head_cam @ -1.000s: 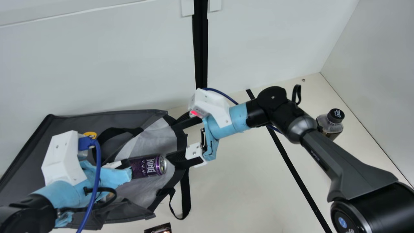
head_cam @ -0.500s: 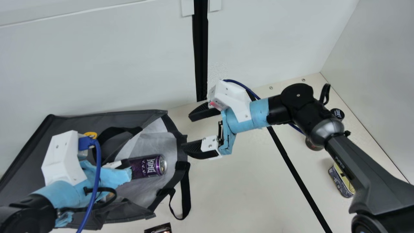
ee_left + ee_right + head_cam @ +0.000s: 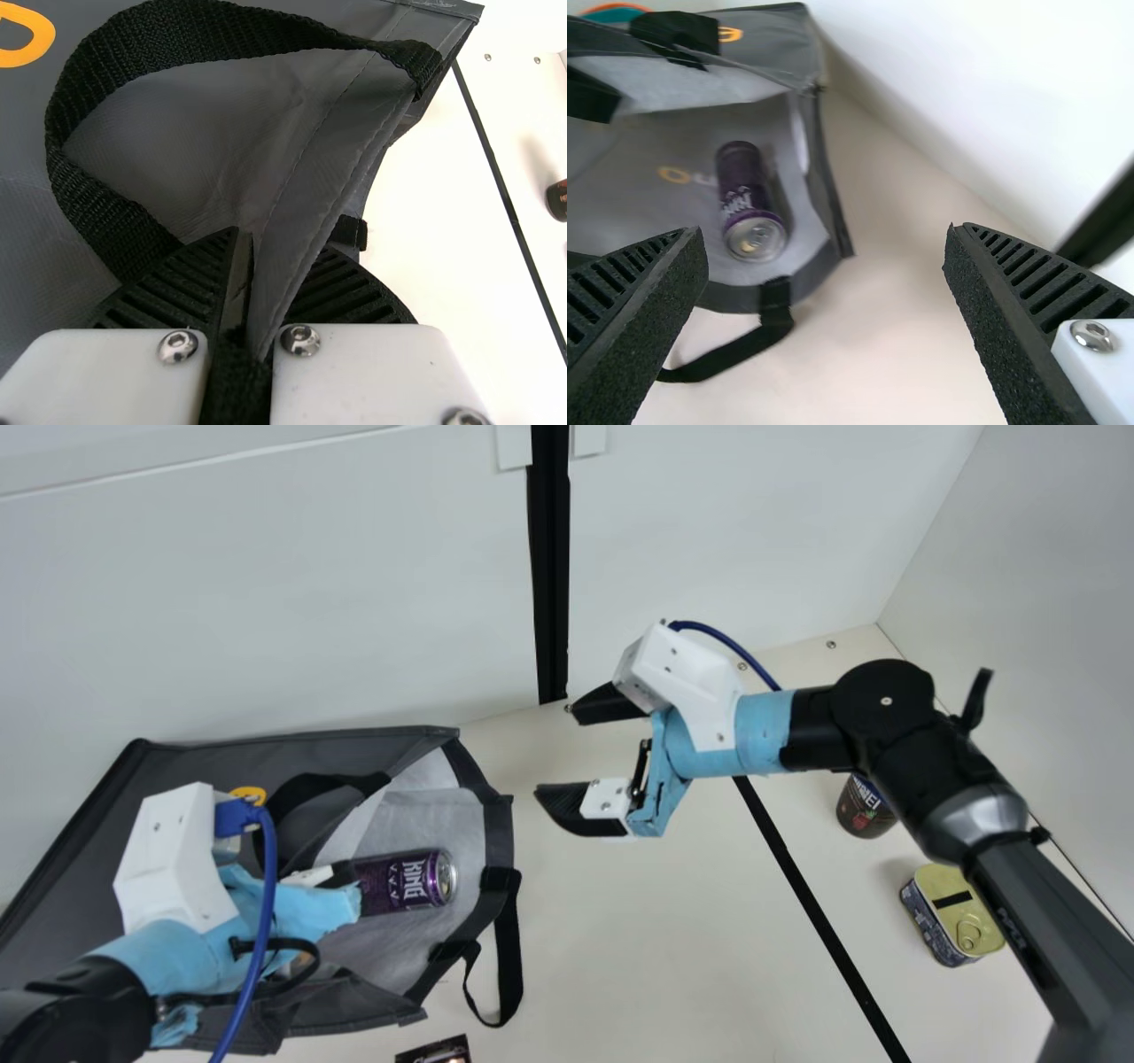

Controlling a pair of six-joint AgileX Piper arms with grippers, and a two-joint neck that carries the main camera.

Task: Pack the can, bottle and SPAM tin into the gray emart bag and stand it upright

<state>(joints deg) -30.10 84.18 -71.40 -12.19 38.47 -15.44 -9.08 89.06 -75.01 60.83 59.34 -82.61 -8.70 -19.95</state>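
The gray bag (image 3: 257, 755) lies on its side at the left of the main view, mouth facing right, with the purple can (image 3: 409, 881) lying inside. My left gripper (image 3: 332, 875) is at the bag's mouth; in the left wrist view the left gripper (image 3: 252, 292) is shut on the bag's edge (image 3: 306, 204). To the right of the mouth my right gripper (image 3: 567, 757) stands open and apart from the bag. The right gripper (image 3: 824, 257) has nothing between its fingers in the right wrist view. At the right, the bottle (image 3: 861, 808) is partly behind my right arm, near the SPAM tin (image 3: 957, 921).
A dark item (image 3: 436, 1052) is cut off by the main view's bottom edge. A black strap (image 3: 507, 957) of the bag trails on the table. White walls (image 3: 726, 531) rise behind and at the right, and a black line (image 3: 819, 912) crosses the table.
My right gripper has drawn back rightward from the bag's mouth, its arm uncovering the tin and part of the bottle. The left arm, bag and can have kept still.
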